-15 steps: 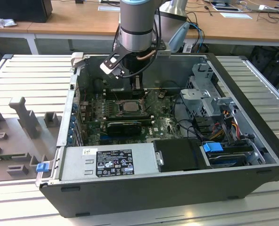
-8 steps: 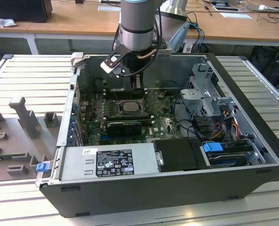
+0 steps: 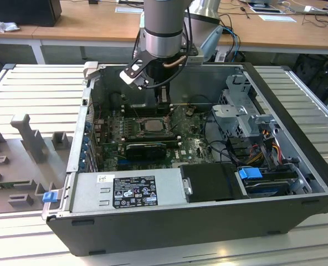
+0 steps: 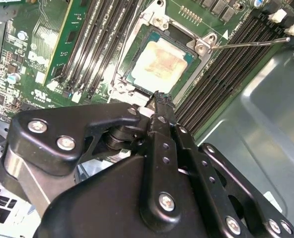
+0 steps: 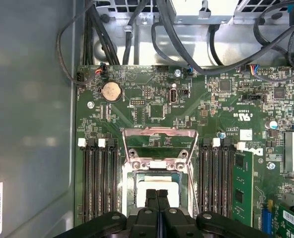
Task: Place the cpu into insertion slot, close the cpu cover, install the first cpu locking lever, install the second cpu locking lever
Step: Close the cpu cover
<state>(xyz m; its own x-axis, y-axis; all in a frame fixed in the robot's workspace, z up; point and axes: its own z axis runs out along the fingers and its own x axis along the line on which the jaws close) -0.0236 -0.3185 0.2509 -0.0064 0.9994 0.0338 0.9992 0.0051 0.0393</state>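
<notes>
- Hanging down into an open computer case in the exterior view, the arm holds its gripper low over the motherboard, just behind the insertion slot as that view looks.
- Same view: the cpu lies flat in the slot, pale face up. The case lies on its side on a slatted metal worktop. A power supply runs along the near wall, and a drive cage sits toward the exterior view's right.
- Second wrist view: the gripper has its black jaws pressed together with nothing between them. The tips sit at one edge of the cpu; I cannot tell if they touch it.
- Same view: the cpu is seated square inside the dark frame of the insertion slot. A thin metal locking lever runs out from one corner of the slot, across the black memory slots on that side. More memory slots flank the opposite side.
- First wrist view: the gripper shows both jaws side by side, with a hairline seam between them.
- Same view: the pale cpu lies directly beyond the tips, inside the insertion slot.
- Same view: the cpu cover is swung open and tilted back off the slot, and green board shows through its window.
- Same view: memory slots stand on either side of the slot, and a coin cell battery lies further out on the board.
</notes>
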